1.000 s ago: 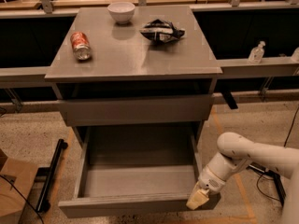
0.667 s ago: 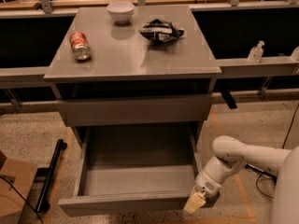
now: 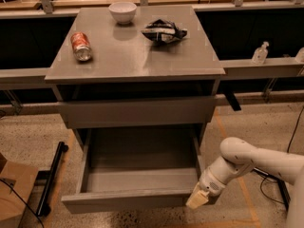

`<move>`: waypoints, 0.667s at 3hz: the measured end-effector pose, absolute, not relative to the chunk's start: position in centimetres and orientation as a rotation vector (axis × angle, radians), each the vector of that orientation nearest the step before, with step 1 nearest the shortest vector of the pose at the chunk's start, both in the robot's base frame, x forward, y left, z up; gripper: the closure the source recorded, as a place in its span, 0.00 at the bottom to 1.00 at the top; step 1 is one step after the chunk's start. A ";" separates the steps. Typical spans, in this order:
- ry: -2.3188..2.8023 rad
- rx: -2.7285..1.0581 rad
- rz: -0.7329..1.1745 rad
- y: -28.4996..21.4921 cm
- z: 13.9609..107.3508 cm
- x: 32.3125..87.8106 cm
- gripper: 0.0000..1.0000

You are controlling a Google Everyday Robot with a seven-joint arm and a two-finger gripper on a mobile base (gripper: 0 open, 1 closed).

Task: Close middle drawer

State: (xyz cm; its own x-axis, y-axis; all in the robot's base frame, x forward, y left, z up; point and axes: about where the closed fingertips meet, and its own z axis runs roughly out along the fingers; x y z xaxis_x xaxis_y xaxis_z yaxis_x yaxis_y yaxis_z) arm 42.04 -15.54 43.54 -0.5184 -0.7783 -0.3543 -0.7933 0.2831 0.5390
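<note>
The middle drawer (image 3: 137,175) is pulled far out of the grey cabinet, its grey box interior empty. Its flat front (image 3: 123,201) runs along the bottom of the view. The taller-fronted drawer (image 3: 137,111) above it is nearly flush with the cabinet. My gripper (image 3: 197,199) is at the right end of the open drawer's front, right against its corner. The white arm (image 3: 247,163) reaches in from the right.
On the cabinet top (image 3: 118,61) lie a red soda can (image 3: 80,45) on its side, a white bowl (image 3: 122,11) and a dark chip bag (image 3: 163,31). A black bar (image 3: 52,177) and a cardboard box (image 3: 14,189) sit on the floor at left. Cables (image 3: 273,184) lie at right.
The gripper has moved slightly left and down toward the right corner of the open drawer's front. The drawer has moved in slightly.
</note>
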 end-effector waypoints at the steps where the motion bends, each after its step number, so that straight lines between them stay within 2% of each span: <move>1: 2.474 -1.515 1.032 -15.5 43.3 42.9 1.00; 2: 2.474 -1.515 1.032 -15.5 43.3 42.9 1.00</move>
State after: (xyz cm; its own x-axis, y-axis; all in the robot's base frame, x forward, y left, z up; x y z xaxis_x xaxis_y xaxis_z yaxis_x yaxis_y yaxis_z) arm 42.92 -15.50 43.33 -0.5142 -0.7689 -0.3800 -0.8110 0.2917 0.5071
